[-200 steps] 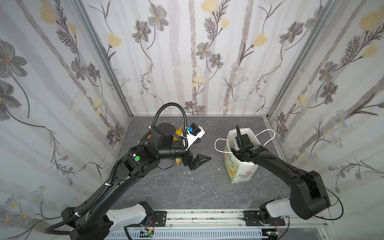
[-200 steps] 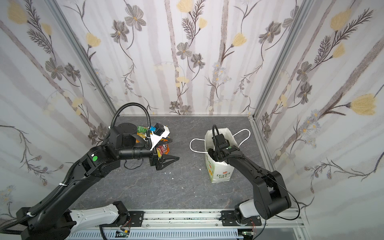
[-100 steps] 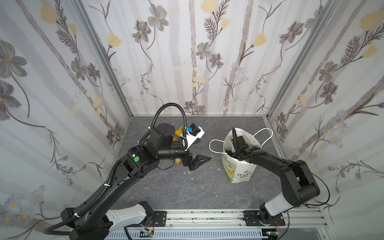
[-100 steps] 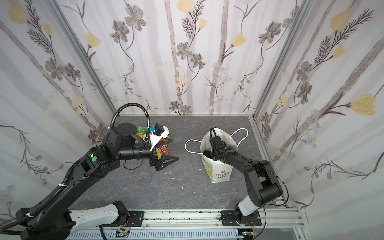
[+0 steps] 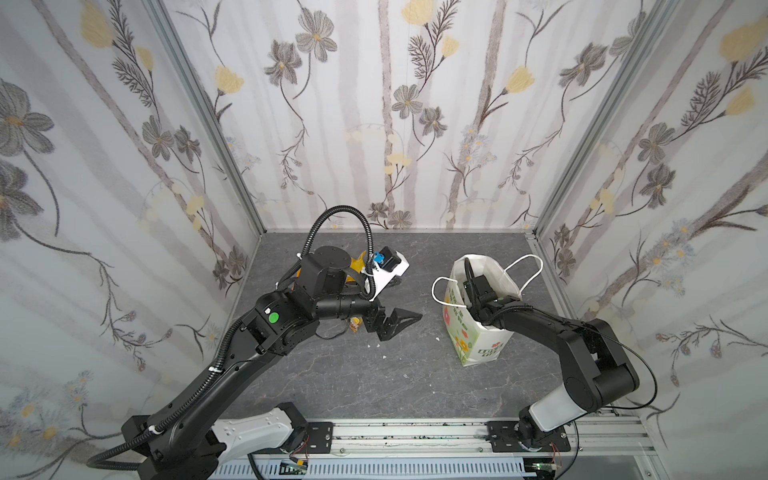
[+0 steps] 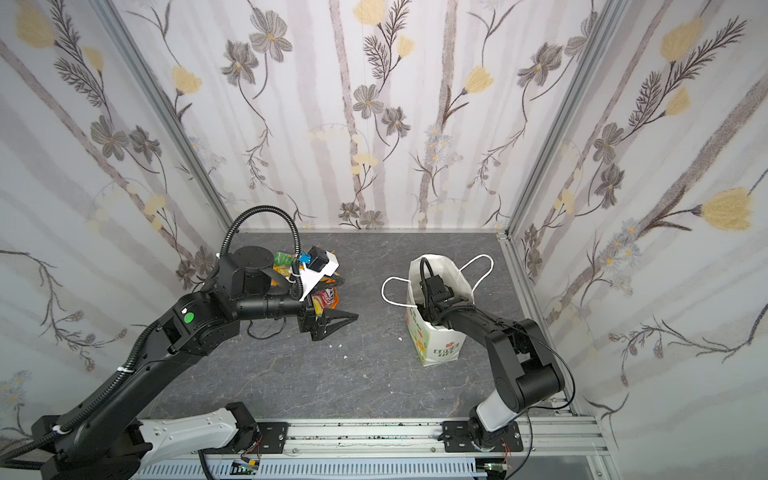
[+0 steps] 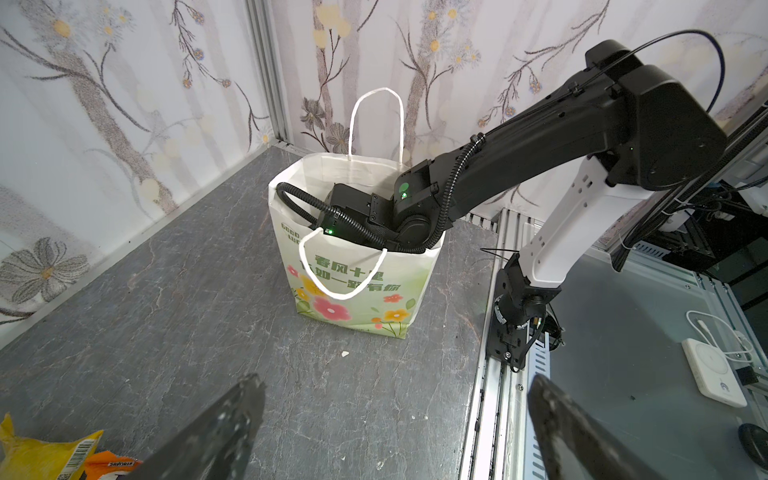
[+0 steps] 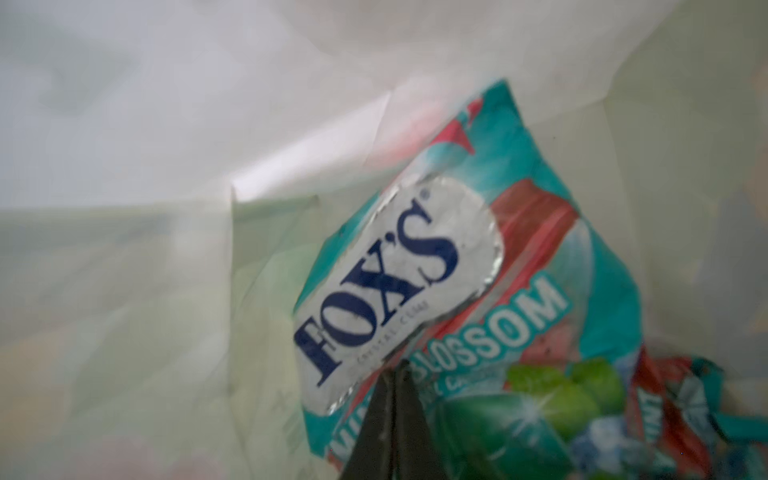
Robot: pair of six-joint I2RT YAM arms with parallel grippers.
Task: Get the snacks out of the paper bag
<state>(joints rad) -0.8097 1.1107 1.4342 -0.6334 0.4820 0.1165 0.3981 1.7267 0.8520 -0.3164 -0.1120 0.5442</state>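
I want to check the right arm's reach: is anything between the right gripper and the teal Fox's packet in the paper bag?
Nothing visible. The right gripper, shut, has its tips against the teal Fox's packet inside the paper bag; only the bag's walls surround them.

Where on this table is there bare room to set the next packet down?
Bare table runs along the front by the rail, and up the middle between the left gripper and the paper bag. Crowded: back left, where the snacks pile up; the right arm fills the bag's mouth.
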